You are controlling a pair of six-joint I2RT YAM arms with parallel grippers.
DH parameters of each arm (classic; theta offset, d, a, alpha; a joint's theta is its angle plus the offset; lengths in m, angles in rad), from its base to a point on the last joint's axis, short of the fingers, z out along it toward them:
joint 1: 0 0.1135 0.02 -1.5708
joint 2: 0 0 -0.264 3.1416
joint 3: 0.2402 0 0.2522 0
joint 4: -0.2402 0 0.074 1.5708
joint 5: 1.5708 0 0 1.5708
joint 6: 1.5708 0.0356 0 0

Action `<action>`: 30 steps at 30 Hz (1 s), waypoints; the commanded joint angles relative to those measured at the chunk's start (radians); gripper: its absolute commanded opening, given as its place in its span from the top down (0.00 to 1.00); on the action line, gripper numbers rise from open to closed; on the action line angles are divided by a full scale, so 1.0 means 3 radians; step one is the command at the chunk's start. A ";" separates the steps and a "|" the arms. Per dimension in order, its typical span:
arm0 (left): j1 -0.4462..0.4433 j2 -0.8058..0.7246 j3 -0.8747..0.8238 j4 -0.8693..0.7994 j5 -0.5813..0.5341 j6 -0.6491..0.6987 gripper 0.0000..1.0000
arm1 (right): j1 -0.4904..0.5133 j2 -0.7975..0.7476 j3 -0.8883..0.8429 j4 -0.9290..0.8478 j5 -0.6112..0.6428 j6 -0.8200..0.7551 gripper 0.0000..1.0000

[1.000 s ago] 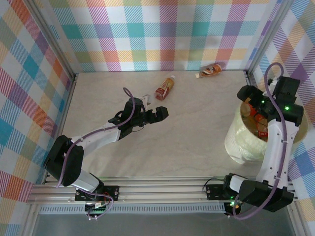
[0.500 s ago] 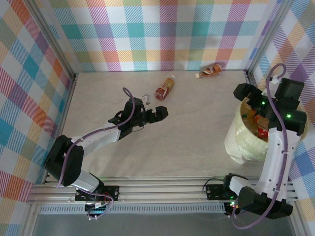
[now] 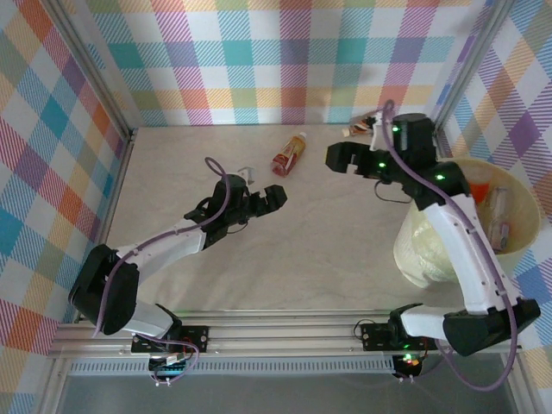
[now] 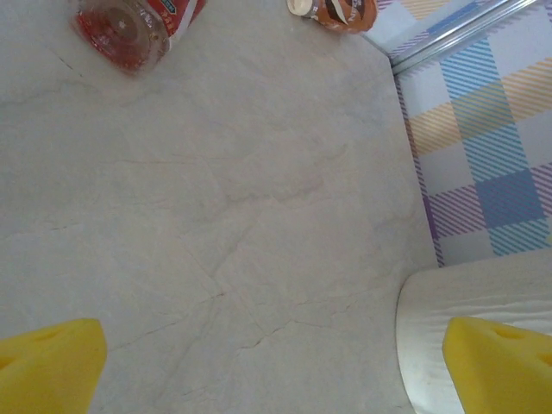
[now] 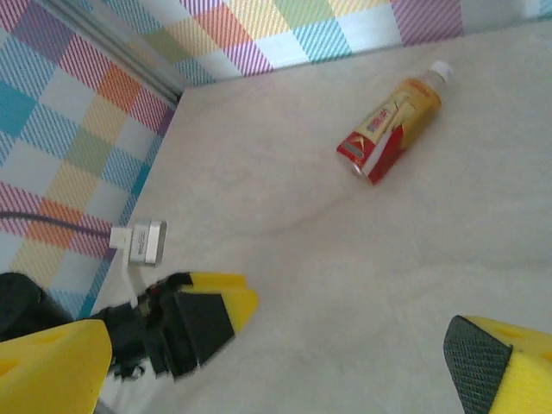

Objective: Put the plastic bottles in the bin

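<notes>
Well, I've both jaws wide and empty, ready to straddle: left gripper just short of the red-labelled orange plastic bottle, right gripper near it; the round cream plastic bin stands at the right, within dropping reach.

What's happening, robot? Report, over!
Left gripper open, empty. Right gripper open, empty. Red-label bottle and far bottle lying on table; others in bin. Path looks clear.
</notes>
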 commanded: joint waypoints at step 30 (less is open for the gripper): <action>0.0374 0.3255 0.4095 -0.2147 -0.0596 0.2415 0.00 | 0.0339 -0.0022 -0.0690 0.0877 0.0663 0.0190 0.00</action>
